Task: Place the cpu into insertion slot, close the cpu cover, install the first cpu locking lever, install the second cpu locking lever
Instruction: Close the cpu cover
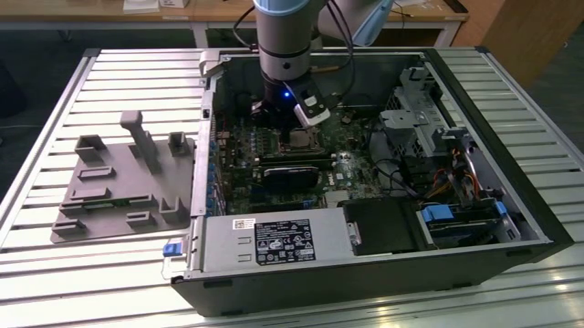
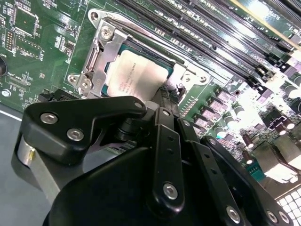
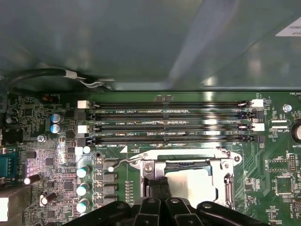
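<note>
Silver-grey and flat, the cpu point(image 3: 195, 181) sits in the insertion slot point(image 1: 297, 141) on the green motherboard point(image 3: 56, 141). The cpu cover point(image 3: 225, 165) lies down over it, its metal frame ringing the chip so the top shows through the window. A thin wire locking lever point(image 3: 123, 162) runs along the cover's edge on the side of the memory slots point(image 3: 164, 125), its long axis parallel to them. Its rounded handle end pokes out past the socket corner and looks, to my judgement, not yet tucked under a catch. A second locking lever point(image 3: 230, 186) runs along the adjoining side, at a right angle to the first; whether it is latched I cannot tell. The tool point(image 3: 160, 187) has its two black fingertips pressed together with nothing between them, right at the socket's edge on the handle's side. So the cpu lies beside the tool. In the exterior view the arm point(image 1: 287, 41) reaches down into the open computer case point(image 1: 365, 280) lying on the slatted desk point(image 1: 55, 287).
</note>
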`<state>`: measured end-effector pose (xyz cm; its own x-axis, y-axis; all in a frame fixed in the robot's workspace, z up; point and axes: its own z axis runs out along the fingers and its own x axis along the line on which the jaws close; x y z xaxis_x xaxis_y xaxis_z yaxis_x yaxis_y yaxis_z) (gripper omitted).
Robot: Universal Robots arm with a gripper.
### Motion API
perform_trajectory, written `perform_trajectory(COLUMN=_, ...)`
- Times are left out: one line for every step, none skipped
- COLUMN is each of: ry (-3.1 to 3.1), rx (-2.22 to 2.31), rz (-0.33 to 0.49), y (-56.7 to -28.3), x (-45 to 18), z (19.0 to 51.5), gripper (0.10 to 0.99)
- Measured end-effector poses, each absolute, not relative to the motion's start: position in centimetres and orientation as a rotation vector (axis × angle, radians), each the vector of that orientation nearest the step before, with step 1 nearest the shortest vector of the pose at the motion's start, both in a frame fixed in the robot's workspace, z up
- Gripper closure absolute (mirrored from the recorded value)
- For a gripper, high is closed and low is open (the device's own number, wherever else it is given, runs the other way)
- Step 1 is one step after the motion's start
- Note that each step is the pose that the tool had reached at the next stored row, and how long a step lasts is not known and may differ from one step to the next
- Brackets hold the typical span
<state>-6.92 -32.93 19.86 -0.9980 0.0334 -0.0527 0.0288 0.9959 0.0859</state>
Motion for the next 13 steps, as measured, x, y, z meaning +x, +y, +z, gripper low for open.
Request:
perform_trajectory(ry=3.084, rx=0.048, rz=0.132, y=-32.93, x=-6.86, z=19.86, gripper=0.984)
perform_trajectory(ry=3.084, rx=0.048, rz=0.132, y=-32.93, x=-6.81, z=19.86, gripper=0.984)
perform_trajectory(ry=3.084, rx=0.048, rz=0.132, y=-32.93, x=-6.76, z=19.86, gripper=0.984)
perform_trajectory(ry=3.084, rx=0.048, rz=0.132, y=-32.93, x=-6.69, z=19.86, gripper=0.984)
perform_trajectory(ry=3.084, rx=0.048, rz=0.132, y=-32.94, x=-6.63, z=19.87, gripper=0.984)
perform_trajectory(ry=3.084, rx=0.048, rz=0.131, y=-32.94, x=-6.57, z=19.88, gripper=0.984)
perform_trajectory(ry=3.084, rx=0.048, rz=0.131, y=-32.94, x=-6.52, z=19.9, gripper=0.984)
perform_trajectory(ry=3.084, rx=0.048, rz=0.132, y=-32.93, x=-6.47, z=19.91, gripper=0.984)
perform_trajectory(ry=3.084, rx=0.048, rz=0.132, y=-32.93, x=-6.43, z=19.92, gripper=0.984)
perform_trajectory(ry=3.084, rx=0.048, rz=0.132, y=-32.92, x=-6.39, z=19.94, gripper=0.984)
perform_trajectory(ry=3.084, rx=0.048, rz=0.133, y=-32.92, x=-6.35, z=19.96, gripper=0.984)
perform_trajectory(ry=3.084, rx=0.048, rz=0.133, y=-32.92, x=-6.3, z=19.99, gripper=0.984)
perform_trajectory(ry=3.083, rx=0.048, rz=0.133, y=-32.92, x=-6.25, z=20.01, gripper=0.984)
